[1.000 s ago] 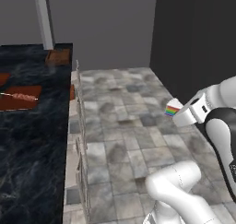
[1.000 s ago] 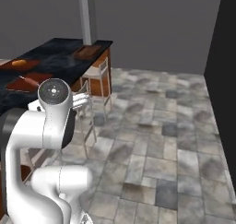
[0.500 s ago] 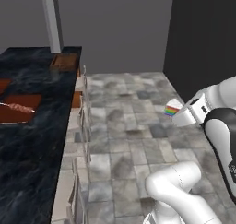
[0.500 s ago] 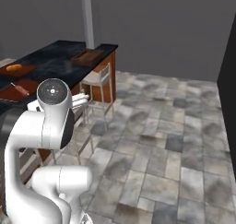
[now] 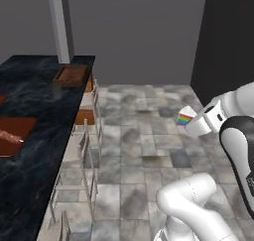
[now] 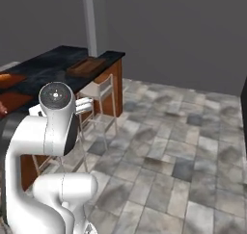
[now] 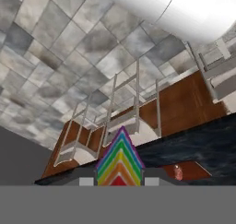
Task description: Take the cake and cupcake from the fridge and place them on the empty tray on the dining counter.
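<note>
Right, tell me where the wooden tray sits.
The tray lies at the far end of the dining counter, just in front of the grey pillar, upper left in the left base view.

Cake (image 5: 185, 118): wedge slice, white frosting, rainbow-striped side; I hold it aloft over the tiled floor, well apart from the counter, its striped point rising between my fingertips in the hand view.

Tray (image 5: 71, 75): brown wooden, low raised sides, at the far end of the dining counter (image 5: 34, 106), black marbled top.
</note>
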Robot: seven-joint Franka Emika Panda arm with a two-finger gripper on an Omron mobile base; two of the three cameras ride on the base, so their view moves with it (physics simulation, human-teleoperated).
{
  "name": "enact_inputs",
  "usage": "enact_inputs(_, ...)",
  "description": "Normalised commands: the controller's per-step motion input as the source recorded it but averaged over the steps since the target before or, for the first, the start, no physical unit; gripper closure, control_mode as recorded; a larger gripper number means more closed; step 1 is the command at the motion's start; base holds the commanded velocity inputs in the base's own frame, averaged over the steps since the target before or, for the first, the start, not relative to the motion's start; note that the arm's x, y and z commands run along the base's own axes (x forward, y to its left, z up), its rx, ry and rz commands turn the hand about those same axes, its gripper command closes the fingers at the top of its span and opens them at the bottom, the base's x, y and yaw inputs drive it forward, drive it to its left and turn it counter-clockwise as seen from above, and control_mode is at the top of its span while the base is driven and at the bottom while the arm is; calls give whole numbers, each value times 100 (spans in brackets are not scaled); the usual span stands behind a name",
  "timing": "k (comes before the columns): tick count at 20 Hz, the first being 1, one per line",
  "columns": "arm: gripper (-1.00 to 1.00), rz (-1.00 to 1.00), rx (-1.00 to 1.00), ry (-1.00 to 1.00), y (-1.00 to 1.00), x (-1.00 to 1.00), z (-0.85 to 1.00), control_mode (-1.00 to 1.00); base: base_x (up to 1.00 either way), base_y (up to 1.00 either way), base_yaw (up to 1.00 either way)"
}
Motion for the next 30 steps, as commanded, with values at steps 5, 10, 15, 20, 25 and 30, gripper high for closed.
enact_inputs(5, 100, 0, 0, 0, 0, 0, 0, 100, 71, -56, 22)
enact_inputs(10, 100, 0, 0, 0, 0, 0, 0, 100, 68, -55, 22)
enact_inputs(15, 100, 0, 0, 0, 0, 0, 0, 100, 67, -53, 22)
enact_inputs(20, 100, 0, 0, 0, 0, 0, 0, 100, 69, -50, 22)
enact_inputs(25, 100, 0, 0, 0, 0, 0, 0, 100, 66, -48, 22)
enact_inputs(30, 100, 0, 0, 0, 0, 0, 0, 100, 63, -46, 23)
